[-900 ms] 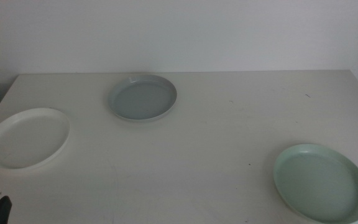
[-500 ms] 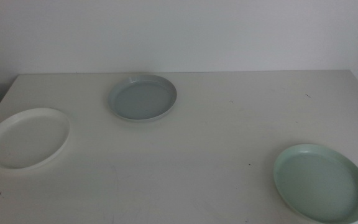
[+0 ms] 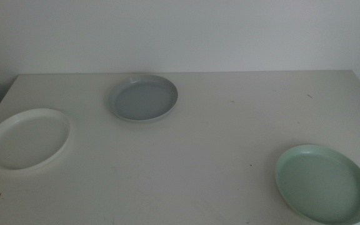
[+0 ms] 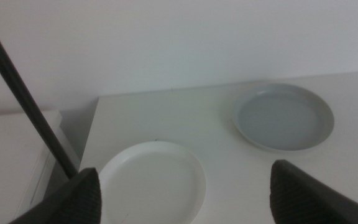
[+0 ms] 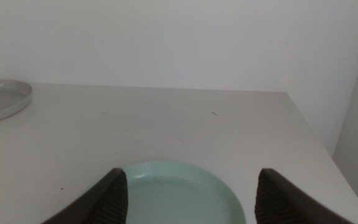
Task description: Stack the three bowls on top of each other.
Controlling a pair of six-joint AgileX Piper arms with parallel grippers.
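From above, the left hand's dark tip has gone from the counter's (image 3: 217,156) near left corner, so nothing is stacked yet; its wrist view shows the left hand (image 4: 185,193) wide open, empty, over the white bowl (image 4: 151,183), beside the grey-blue bowl (image 4: 283,117); the right hand (image 5: 188,196), half open, waits above the mint bowl (image 5: 173,196)

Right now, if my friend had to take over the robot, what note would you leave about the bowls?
Left end effector: open, empty, above the white bowl at the table's left edge.
Right end effector: open, empty, above the green bowl at front right.
Grey-blue bowl: alone at the back, middle-left.
Done: nothing stacked; all three bowls sit apart on the table.
Left: pick a base bowl and stack the other two on it.
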